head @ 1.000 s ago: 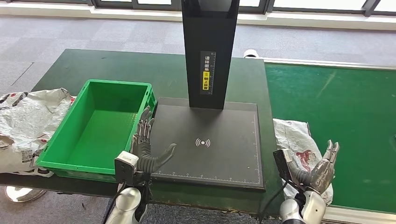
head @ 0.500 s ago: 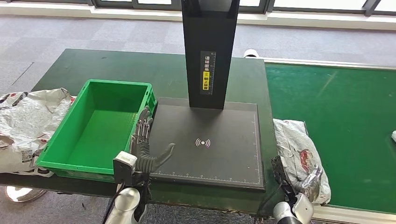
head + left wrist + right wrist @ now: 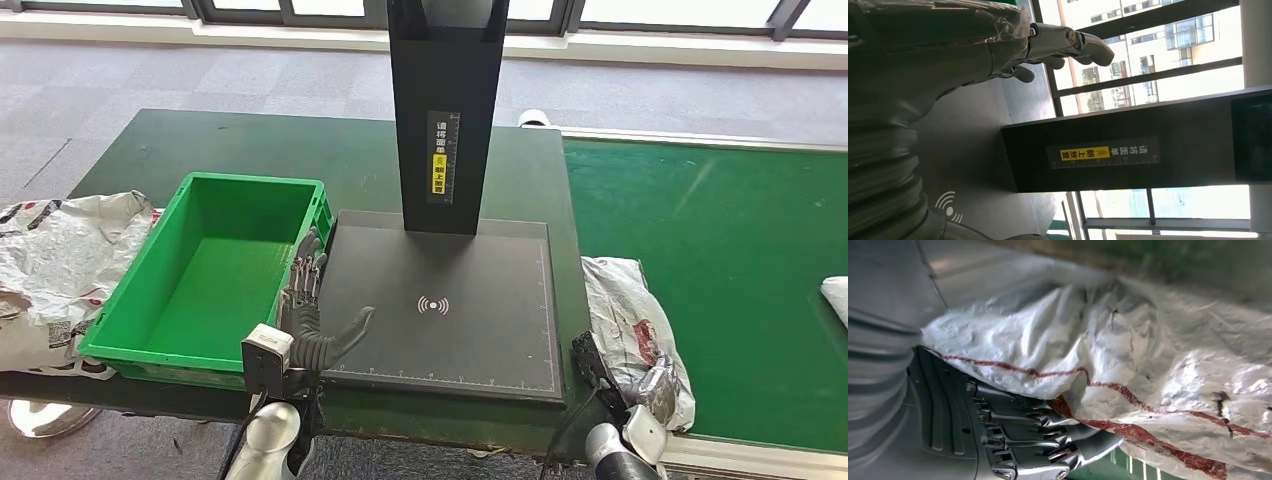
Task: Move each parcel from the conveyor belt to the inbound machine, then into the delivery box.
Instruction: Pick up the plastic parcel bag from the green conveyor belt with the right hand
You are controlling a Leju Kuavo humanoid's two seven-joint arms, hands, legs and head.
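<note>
Right of the inbound machine [image 3: 445,310], the right hand [image 3: 655,392] curls its fingers [image 3: 1048,440] against the crumpled parcel [image 3: 630,325], apparently gripping it for lifting, while the left hand [image 3: 312,315] waits spread wide.

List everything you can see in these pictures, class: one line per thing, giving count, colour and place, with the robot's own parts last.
Parcel: one, white with red print, on the conveyor's near edge, beside the scan pad.
Second parcel: one, white, at the conveyor's far right edge.
Conveyor belt: one, green, right.
Inbound machine: one, black pad with upright column, centre.
Delivery box: one, green, left of the pad.
Crumpled bag: one, white, far left.
Left robot hand: one, grey, fingers spread, between box and pad.
Right robot hand: one, grey, fingers against the near parcel.
</note>
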